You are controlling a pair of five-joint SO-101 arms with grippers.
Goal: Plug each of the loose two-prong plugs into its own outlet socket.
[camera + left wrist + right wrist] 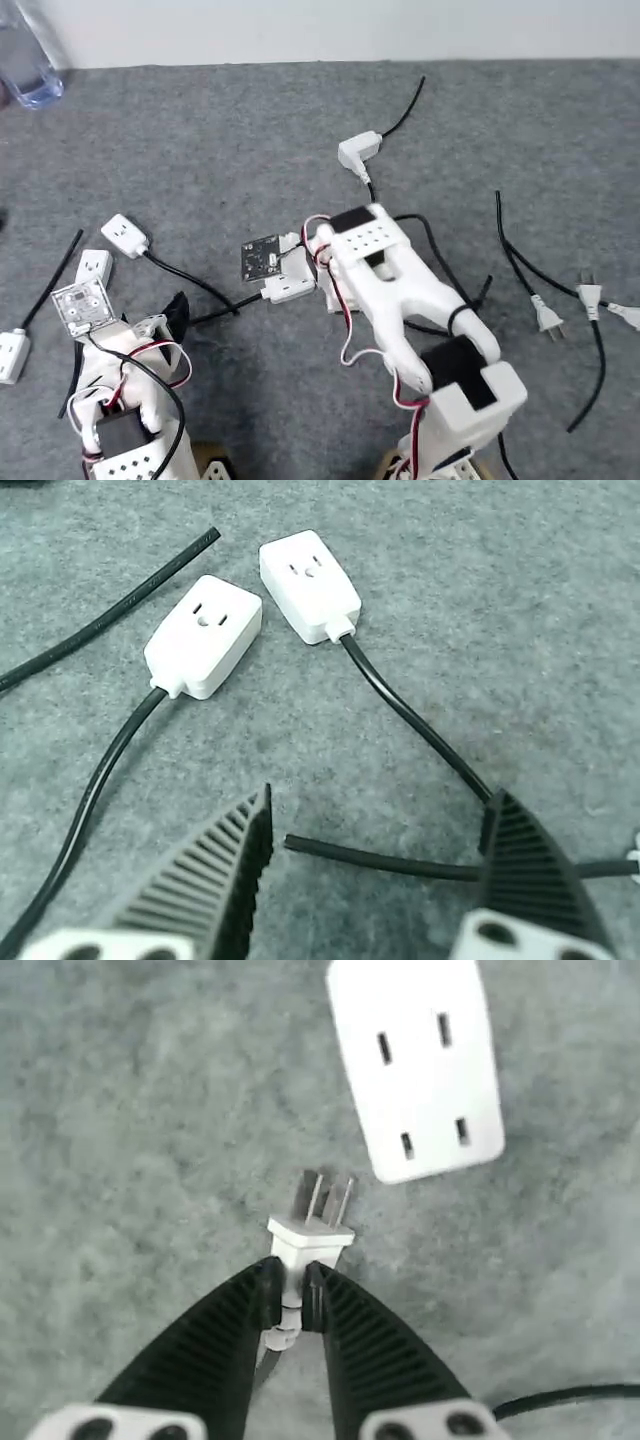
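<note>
1. Plug (308, 1242): white two-prong, clamped at its back end in my right gripper (290, 1278), jaws pinched tight on it. It sits just short of the outlet block (418, 1068), not touching.
2. Its prongs (326, 1198) aim at the block's near end wall, while the slots face up at the camera. Risk: I push forward and the prongs butt the wall instead of going in. I think it needs tipping over first.
3. The block lies loose on the grey carpet (120, 1110) with nothing pinning it. Risk: any push slides or spins it away.
4. The grip is on the narrow tail by the cord, not the body. Risk: the plug pivots in the jaws on contact and the prongs go in skewed.
5. My left gripper (380, 815) is spread wide, holding nothing, over a black cable (380, 862). It is near one single outlet (205, 635) and a second outlet (310, 585), so it isn't bracing the block. Risk: closing here grabs the cable and drags an outlet.
6. In the high view, spare loose plugs (548, 320) lie far right, and black cords (440, 262) run under the right arm. Risk: the arm snags a cord and tugs things out of place.
</note>
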